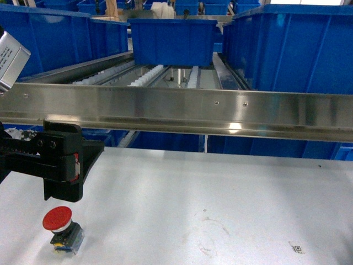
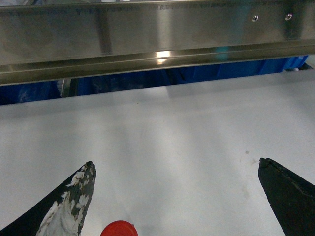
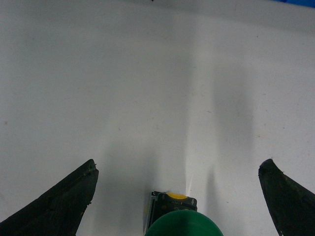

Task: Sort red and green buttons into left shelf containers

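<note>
The red button [image 1: 58, 223] stands upright on the white surface [image 1: 220, 204], just below the left hand [image 2: 177, 196] (fingers spread wide). The green button [image 3: 178, 220] lies between the wide-open right hand [image 3: 177, 196] fingers. Blue bins [image 1: 172, 40] sit on the shelf beyond.

Left pincer [image 2: 177, 196] spread wide, red button [image 2: 117, 228] on the table below the tips.

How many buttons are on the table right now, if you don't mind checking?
2. The red button sits at the table's near left, just below the left gripper. The green button lies between the right gripper's open fingers. Others may be out of view.
</note>
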